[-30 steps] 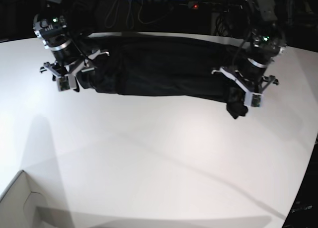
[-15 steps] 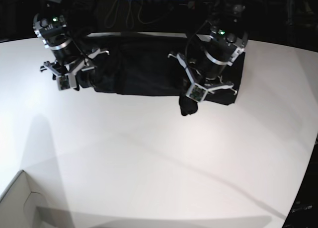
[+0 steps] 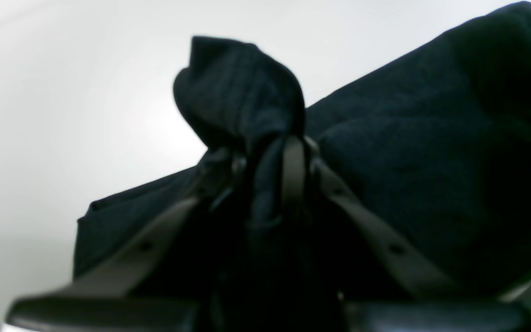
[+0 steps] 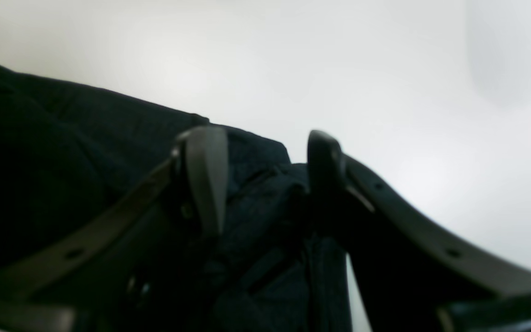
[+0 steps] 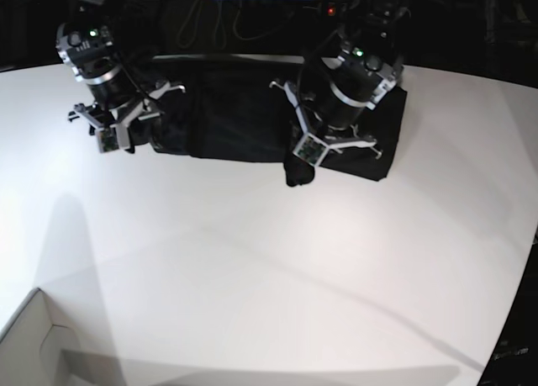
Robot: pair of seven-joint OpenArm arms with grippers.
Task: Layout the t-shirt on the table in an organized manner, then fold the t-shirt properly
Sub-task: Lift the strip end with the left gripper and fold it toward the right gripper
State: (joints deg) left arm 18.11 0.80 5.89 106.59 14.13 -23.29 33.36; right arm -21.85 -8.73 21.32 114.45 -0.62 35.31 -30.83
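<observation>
Black fabric of the t-shirt (image 5: 235, 108) lies in a long band at the far side of the table (image 5: 269, 268), part folded. The left gripper (image 3: 265, 152) pinches a bunched end above it; the right gripper (image 4: 265, 184) stands spread over the other end. Final folds seem left.

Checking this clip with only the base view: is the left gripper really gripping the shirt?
Observer: Yes. In its wrist view the left gripper is shut on a bunched fold of the t-shirt.
Operator: And the right gripper?
Observer: The right gripper is open, fingers apart with cloth lying between them.
Operator: Is that cloth lifted?
Observer: Its wrist view shows the shirt lying on the table.
</observation>
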